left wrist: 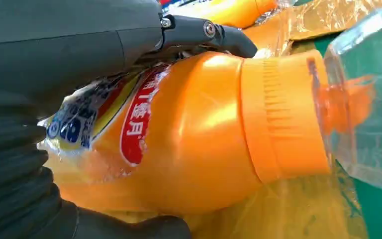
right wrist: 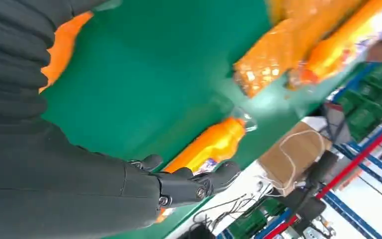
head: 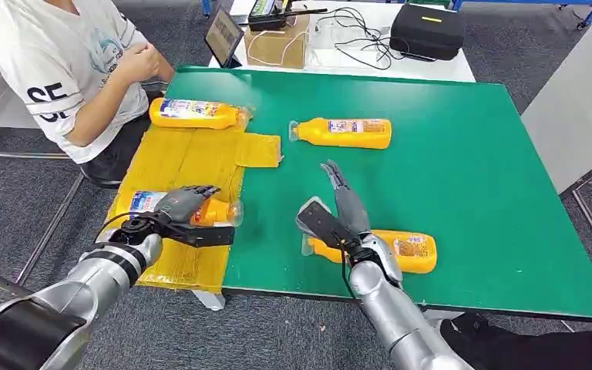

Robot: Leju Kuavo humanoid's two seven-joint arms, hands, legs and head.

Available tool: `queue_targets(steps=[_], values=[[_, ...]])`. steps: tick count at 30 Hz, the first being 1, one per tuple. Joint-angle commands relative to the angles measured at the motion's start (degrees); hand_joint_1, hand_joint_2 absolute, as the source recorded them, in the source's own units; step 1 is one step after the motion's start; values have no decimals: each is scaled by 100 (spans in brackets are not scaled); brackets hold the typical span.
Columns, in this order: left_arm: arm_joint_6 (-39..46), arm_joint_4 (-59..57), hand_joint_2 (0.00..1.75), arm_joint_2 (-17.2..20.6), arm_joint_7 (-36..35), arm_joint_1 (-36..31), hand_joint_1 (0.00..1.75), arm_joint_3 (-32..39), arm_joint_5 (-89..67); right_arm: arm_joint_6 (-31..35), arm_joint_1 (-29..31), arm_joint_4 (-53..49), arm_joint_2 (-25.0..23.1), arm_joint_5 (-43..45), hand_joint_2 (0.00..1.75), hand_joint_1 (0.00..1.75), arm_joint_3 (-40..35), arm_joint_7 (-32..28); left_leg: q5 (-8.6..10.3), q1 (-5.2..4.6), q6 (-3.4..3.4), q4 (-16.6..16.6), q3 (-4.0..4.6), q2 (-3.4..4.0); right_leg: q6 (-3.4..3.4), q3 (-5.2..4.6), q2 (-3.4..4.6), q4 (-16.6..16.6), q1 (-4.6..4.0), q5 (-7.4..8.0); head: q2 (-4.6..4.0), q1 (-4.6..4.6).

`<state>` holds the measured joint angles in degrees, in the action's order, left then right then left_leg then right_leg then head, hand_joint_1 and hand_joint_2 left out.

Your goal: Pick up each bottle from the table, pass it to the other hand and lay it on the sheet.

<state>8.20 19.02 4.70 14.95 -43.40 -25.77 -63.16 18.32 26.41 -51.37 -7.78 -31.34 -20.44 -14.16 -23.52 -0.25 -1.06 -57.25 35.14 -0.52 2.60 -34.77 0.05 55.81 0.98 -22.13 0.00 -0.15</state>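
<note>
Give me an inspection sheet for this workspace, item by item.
Surface: green table; yellow sheet over its left edge.
Job's things: two bottles on the sheet, far one and near one; two on the green, far one and near one.
Clutter: nothing seen on the green table.
Robot hands: left robot hand open at the near sheet bottle; right robot hand open above the near bottle.
Cables: loose on the white table behind.
Surroundings: seated person, cardboard box, black case.

I'm seeing four orange bottles lying flat: two resting on the yellow sheet, two sitting on the green table.
</note>
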Motion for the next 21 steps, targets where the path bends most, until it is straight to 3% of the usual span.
queue_targets(steps=[1, 3, 7, 8, 12, 15, 21], values=[[-23, -428, 175, 10, 63, 305, 0, 210, 56, -62, 57, -100, 419, -32, 175, 0, -302, 74, -9, -1, 4, 9, -26, 18, -6, 21, 14, -9, 0, -4, 0, 0], [-37, -428, 175, 15, 69, 290, 0, 212, 56, -70, 46, -102, 401, -31, 175, 0, -308, 74, -11, 0, 6, 10, -30, 23, -9, 24, 18, -11, -1, -4, 0, 0], [488, -240, 175, 7, 619, 429, 0, 895, 613, -336, -9, -213, 743, -498, 175, 0, -465, 300, -9, -2, 6, 10, -27, 18, -9, 23, 13, -11, 1, -4, 0, 0], [749, -173, 0, -1, 865, 496, 0, 1211, 871, -414, -76, -294, 871, -678, 175, 0, -500, 382, -6, -3, 4, 8, -21, 13, -6, 17, 10, -8, 2, -3, 0, 0], [833, 249, 0, -81, 1930, 776, 0, 2374, 2054, -380, -356, -739, 1221, -1099, 175, 0, -439, 586, -11, 2, 6, 7, -25, 9, -8, 25, 4, -13, -4, -7, 0, 0], [757, 367, 0, -90, 2099, 838, 0, 2574, 2265, -440, -409, -850, 1302, -1129, 175, 0, -387, 629, -13, 2, 5, 0, -16, 3, -8, 16, -2, -7, -4, -11, 0, 0], [-725, 1114, 0, -376, 2505, 1051, 0, 3662, 3860, -763, -636, -1029, 1409, -1245, 175, 0, -257, 819, -4, 0, 2, 0, 2, -3, -5, -5, -8, -8, -1, -4, 0, 0]])
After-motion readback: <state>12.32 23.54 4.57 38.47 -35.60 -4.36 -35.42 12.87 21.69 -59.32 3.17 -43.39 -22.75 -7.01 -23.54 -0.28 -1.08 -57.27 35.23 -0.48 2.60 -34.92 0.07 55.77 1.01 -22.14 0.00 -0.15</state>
